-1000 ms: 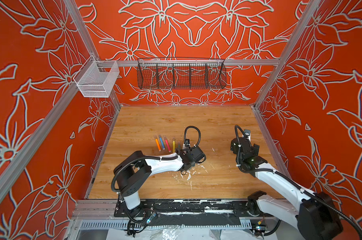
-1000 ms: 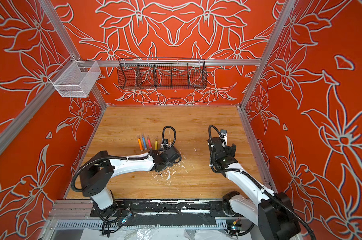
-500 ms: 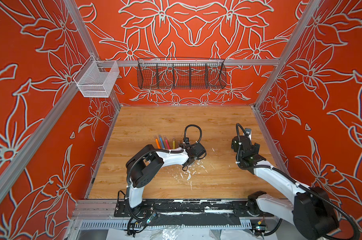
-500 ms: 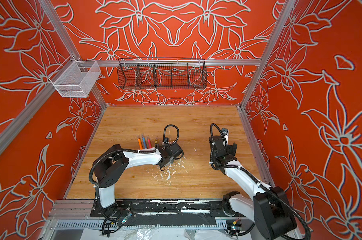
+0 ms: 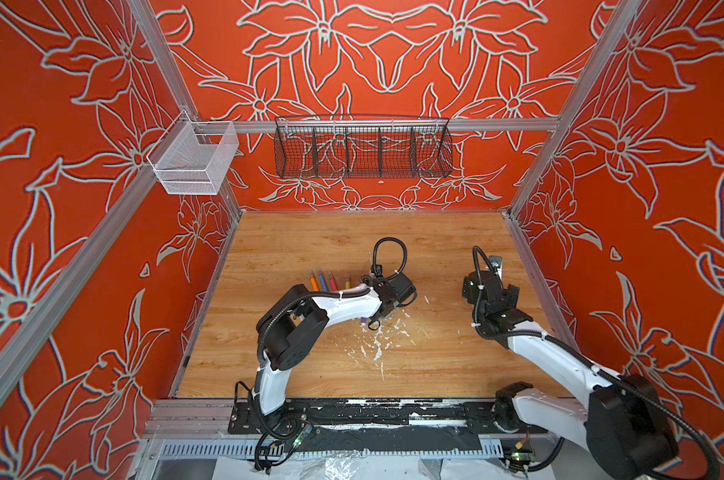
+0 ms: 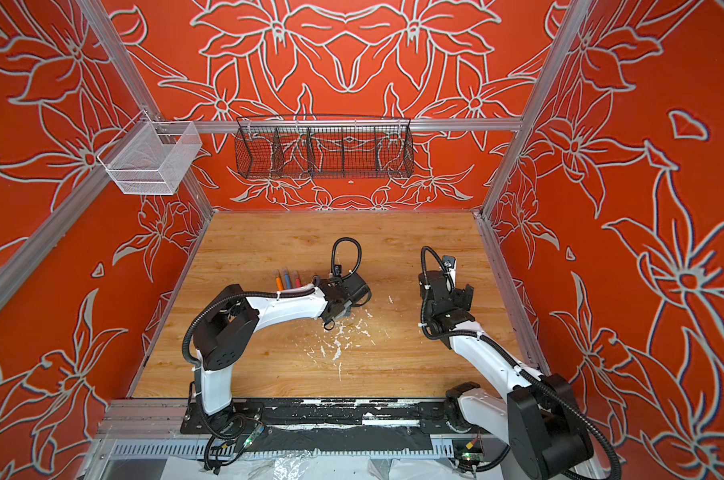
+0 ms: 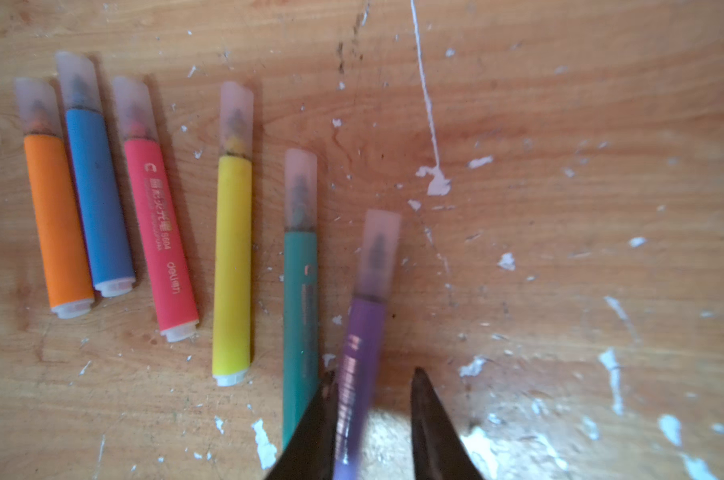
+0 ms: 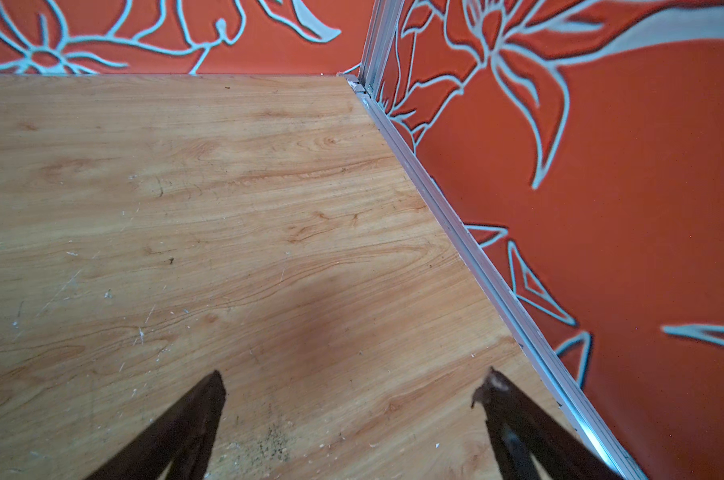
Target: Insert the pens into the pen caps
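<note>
Six pens lie side by side on the wooden table (image 7: pixel 560 104) in the left wrist view: orange (image 7: pixel 57 220), blue (image 7: pixel 98 199), pink-red (image 7: pixel 161 237), yellow (image 7: pixel 232 266), green (image 7: pixel 300 324) and purple (image 7: pixel 358 365). Each wears a frosted clear pen cap, such as the one on the purple pen (image 7: pixel 379 253). My left gripper (image 7: pixel 373 374) is open around the purple barrel, which leans on one finger with a gap to the other. In both top views it sits low by the pens (image 5: pixel 377 322). My right gripper (image 8: pixel 355 374) is open and empty over bare wood near the right wall (image 5: pixel 496 266).
White flecks and a thin white streak (image 7: pixel 429 104) litter the wood around the left gripper. A black wire basket (image 5: pixel 362 147) hangs on the back wall and a white mesh basket (image 5: pixel 194 160) on the left wall. A metal rail (image 8: pixel 456 232) borders the table's right edge.
The left gripper's jaws have parted from the purple pen they were shut on. The left arm has folded and its wrist has shifted slightly back. The right arm has barely moved.
</note>
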Tool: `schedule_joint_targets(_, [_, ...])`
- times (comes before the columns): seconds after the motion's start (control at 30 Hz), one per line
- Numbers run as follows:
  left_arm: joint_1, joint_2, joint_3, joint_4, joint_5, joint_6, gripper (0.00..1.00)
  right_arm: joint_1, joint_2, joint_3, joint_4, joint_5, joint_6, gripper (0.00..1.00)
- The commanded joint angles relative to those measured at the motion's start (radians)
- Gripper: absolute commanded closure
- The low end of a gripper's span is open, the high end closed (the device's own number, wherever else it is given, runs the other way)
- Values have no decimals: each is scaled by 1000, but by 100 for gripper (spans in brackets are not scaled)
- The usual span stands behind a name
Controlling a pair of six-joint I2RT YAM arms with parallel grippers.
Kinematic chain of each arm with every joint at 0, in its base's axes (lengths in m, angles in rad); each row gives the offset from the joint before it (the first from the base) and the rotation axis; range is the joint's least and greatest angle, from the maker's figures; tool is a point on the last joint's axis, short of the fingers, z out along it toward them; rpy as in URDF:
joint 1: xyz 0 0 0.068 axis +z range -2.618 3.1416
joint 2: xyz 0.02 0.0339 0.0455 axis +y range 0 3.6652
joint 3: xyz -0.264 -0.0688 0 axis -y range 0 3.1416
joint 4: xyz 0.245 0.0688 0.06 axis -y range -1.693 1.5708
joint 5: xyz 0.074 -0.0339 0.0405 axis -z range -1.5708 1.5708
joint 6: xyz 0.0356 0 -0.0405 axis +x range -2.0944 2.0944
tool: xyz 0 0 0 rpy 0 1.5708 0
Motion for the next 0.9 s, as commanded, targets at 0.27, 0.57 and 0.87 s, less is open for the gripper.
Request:
schedule_joint_targets(0.27, [17, -295, 11, -86, -170, 150, 64, -46, 36, -205, 457, 59, -177, 2])
schedule_joint_targets(0.57, [408, -749, -597, 473, -347, 469, 57, -97, 131, -246, 690, -142, -258, 2])
schedule_joint_targets(0.87, [679, -782, -1038, 1162, -241, 623, 36, -186, 283, -228, 805, -359, -260, 3])
